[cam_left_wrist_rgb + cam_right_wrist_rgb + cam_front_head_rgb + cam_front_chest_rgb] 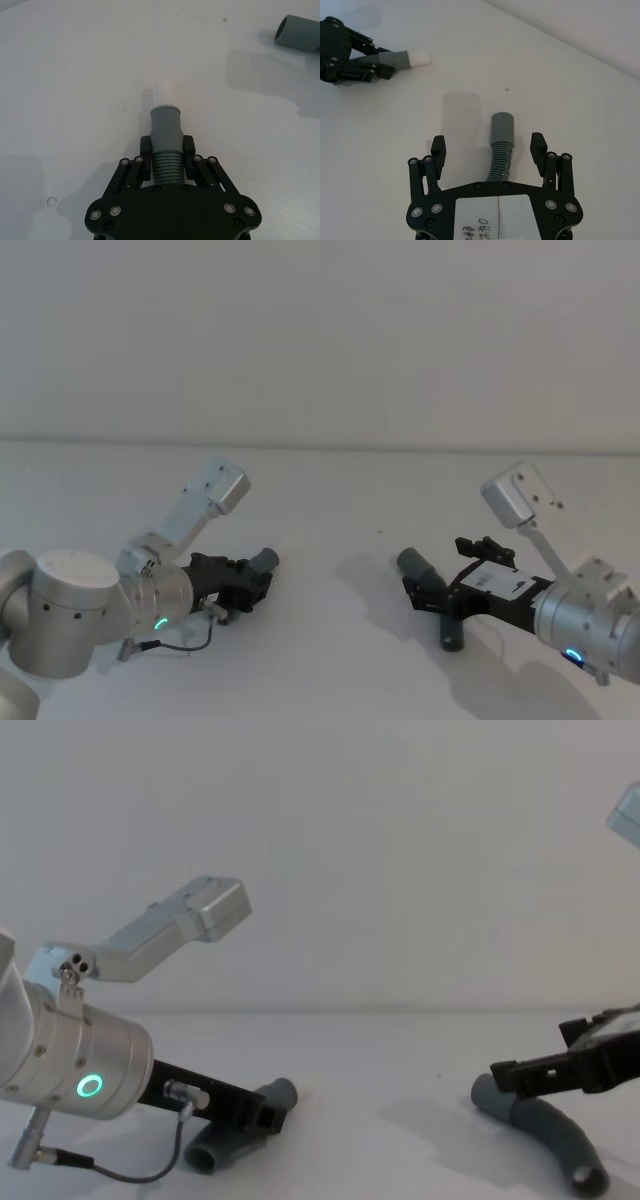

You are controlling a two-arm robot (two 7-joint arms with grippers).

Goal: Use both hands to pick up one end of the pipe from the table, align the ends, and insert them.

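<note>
Left pincer (167, 145): fingers pressed onto the ribbed body of one hose piece, right behind its smooth cuff.
Left pincer place: low over the robot's left side of the counter (330, 500), pointing forward and inward.
Left arm: silver wrist behind the pincer, green ring light (90, 1086) lit.
Left pipe piece (166, 167): pinched in the left pincer; grey cuff stuck out past the fingertips.
White tip (168, 90): short, on the end of that cuff, facing away from the pincer.
Left piece rear end: in the chest view it curved down toward the counter under the pincer; could not tell whether it touched.
Right pincer (488, 144): fingers spread wide, one on each side of the other hose piece, both apart from it.
Right pincer place: low over the robot's right side of the counter, reaching in toward the middle.
Right pipe piece (501, 162): lay on the counter between the spread fingers, not gripped; ribbed body ran back under the pincer.
Socket cuff (502, 127): smooth grey, just past the right fingertips, pointing away from the pincer.
Right piece shape: in the chest view it arched, with both ends down near the counter.
Pieces: well apart, bare counter between them.
</note>
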